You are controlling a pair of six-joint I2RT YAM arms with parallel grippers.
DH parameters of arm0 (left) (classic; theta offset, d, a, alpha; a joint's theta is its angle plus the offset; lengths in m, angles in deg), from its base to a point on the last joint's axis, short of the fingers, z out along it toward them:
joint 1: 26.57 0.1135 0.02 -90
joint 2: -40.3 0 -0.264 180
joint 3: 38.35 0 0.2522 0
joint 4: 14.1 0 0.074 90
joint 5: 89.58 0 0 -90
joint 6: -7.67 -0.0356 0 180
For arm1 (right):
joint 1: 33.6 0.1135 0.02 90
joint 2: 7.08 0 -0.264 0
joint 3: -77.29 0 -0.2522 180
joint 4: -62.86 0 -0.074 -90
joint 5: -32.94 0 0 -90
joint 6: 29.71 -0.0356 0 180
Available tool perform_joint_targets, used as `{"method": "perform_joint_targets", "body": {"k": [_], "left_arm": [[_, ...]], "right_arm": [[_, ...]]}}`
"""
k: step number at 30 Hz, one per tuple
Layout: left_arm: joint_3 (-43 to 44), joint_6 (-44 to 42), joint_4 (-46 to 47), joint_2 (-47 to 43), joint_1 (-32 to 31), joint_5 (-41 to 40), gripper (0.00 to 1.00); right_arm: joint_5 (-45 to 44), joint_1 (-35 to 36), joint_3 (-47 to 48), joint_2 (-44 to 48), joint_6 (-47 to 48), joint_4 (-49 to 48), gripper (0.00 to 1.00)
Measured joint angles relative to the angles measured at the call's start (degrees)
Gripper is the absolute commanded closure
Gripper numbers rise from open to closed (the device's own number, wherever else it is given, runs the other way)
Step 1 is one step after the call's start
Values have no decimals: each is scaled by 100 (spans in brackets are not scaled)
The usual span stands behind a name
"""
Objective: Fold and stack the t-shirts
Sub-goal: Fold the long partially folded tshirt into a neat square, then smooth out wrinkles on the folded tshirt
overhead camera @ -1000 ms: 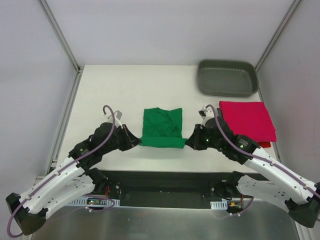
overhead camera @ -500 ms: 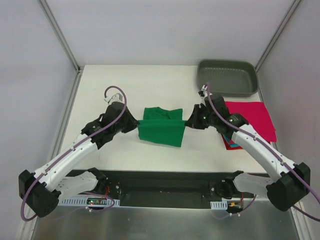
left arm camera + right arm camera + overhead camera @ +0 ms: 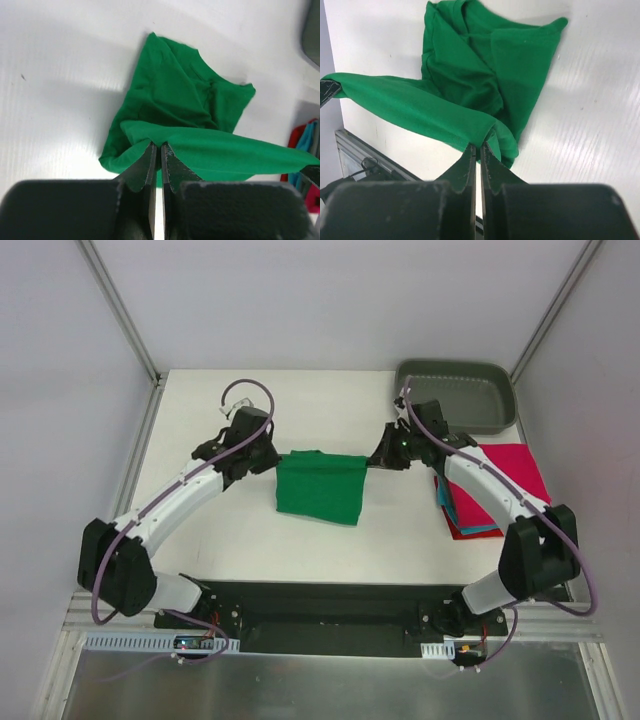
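Left gripper [image 3: 272, 462] and right gripper [image 3: 373, 459] both pinched tight on green t-shirt [image 3: 320, 490], one per corner; lifted edge spans jaw to jaw, cloth draping beneath.

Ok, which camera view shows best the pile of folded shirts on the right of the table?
The top external view: there the pile of folded shirts shows from above, crimson-pink on top, teal and red edges beneath. The left wrist view catches only a sliver at its right edge; the right wrist view shows none.
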Motion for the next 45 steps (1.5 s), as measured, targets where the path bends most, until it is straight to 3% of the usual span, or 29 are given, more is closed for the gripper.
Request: {"method": "perform_joint_targets", "body": {"k": [12,16,17,18,20,21,25,28,33,37,40,45], "left_arm": [[1480,-358,48,2221,498,238,100],[1956,-509,87,2872,629,509,100],[2052,-538,90,3027,656,573,100],[2144,-562,90,3176,682,610,87],[2306,-625,83,3445,730,697,50],[2380,-675,76,3569,769,706,33],[2575,-778,26,3864,975,831,1],[2588,-809,-9,3832,1095,883,1],[2376,-828,107,3377,1047,1287,1],[1958,-879,544,2844,1010,2271,1],[1943,-885,835,2850,981,2905,1],[2155,-883,990,3370,979,3298,1]], "right_arm": [[168,-468,953,-1674,33,-251,98],[168,-608,1320,-2275,37,-299,92],[170,-629,1384,-2396,44,-308,87],[181,-658,1469,-2551,52,-317,80],[195,-708,1714,-2903,118,-328,70],[177,-743,1891,-3104,177,-317,52],[131,-914,2704,-3753,420,-140,28],[87,-964,2625,-3602,627,-85,4],[181,-776,1823,-2682,758,-160,4],[802,-444,1147,-1969,645,-590,4],[1165,-225,1097,-1978,514,-881,4],[1344,-153,1541,-2594,396,-1054,4]]}}
